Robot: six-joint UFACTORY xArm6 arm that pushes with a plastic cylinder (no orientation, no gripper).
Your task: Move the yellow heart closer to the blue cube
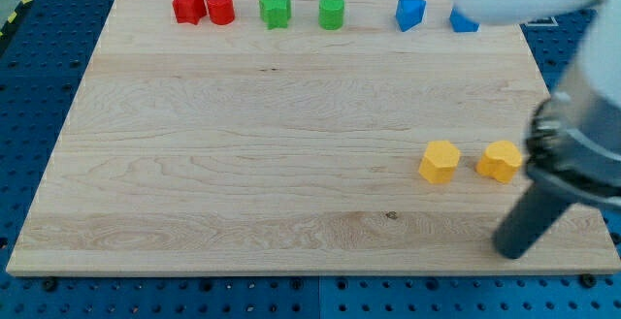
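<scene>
Wooden board point(243, 164) | my tip point(511, 252) below yellow heart point(501, 161)

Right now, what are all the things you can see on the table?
red star: 1, red, top left
red cylinder: 1, red, touching the star's right side
green star: 1, green, top middle
green cylinder: 1, green, right of the green star
blue blocks: 2, blue, top right; the right one partly hidden
yellow blocks: 2, yellow, right side, apart
board: 1, pale wood
my tip: 1, dark rod, bottom right, below the yellow blocks
</scene>
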